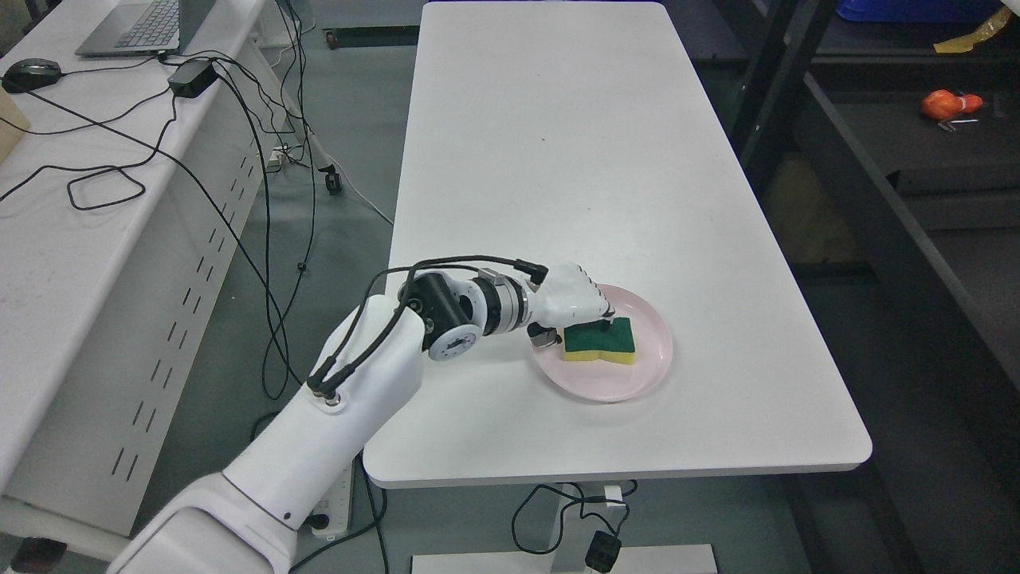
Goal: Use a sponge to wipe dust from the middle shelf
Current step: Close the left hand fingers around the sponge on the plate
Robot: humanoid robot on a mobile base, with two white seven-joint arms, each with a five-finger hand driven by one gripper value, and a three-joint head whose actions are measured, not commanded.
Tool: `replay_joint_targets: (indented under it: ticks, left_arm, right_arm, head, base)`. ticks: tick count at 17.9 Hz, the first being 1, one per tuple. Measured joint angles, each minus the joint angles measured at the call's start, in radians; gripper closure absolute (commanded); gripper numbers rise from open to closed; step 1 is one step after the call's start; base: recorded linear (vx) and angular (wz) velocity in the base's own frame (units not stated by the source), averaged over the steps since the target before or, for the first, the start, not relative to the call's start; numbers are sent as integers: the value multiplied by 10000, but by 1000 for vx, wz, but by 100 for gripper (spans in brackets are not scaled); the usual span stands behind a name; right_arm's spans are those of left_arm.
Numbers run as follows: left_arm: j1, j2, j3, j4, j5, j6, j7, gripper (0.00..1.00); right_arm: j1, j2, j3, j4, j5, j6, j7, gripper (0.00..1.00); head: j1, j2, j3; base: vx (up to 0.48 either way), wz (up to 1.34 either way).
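On the round pale pink plate, near the front of the long white table, lies a green-topped yellow sponge. Reaching over the plate's left rim, the robot's white left hand grips the sponge's back edge with curled fingers.

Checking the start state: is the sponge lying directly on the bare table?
No, the sponge sits on a pink plate, with the left hand over it.

A white table carries one pink plate, which lies directly on the tabletop near its front edge, about midway between the left and right edges.
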Motion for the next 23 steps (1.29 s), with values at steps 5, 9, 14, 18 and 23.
replay_joint_targets:
  ticks: [5, 9, 14, 18, 23]
  left_arm:
    - [110, -12, 435, 83, 47, -23, 43, 55]
    - [353, -17, 667, 155, 64, -95, 86, 63]
    - [523, -20, 992, 265, 293, -106, 52, 73]
    - [587, -22, 1382, 336, 706, -108, 17, 82]
    - [749, -24, 1831, 382, 1440, -108, 17, 93]
  right_arm:
    - [2, 0, 1, 0, 0, 0, 0, 0]
    - [4, 0, 1, 0, 0, 0, 0, 0]
    - [-2, 0, 1, 0, 0, 0, 0, 0]
    - [-2, 0, 1, 0, 0, 0, 0, 0]
    - [-1, 0, 1, 0, 0, 0, 0, 0]
  head:
    - [0, 0, 0]
    - [0, 0, 0]
    - [0, 0, 0]
    - [0, 0, 0]
    - [0, 0, 0]
  base:
    - [-19, -76]
    - [-29, -125]
    - [7, 7]
    - [-1, 0]
    - [0, 0]
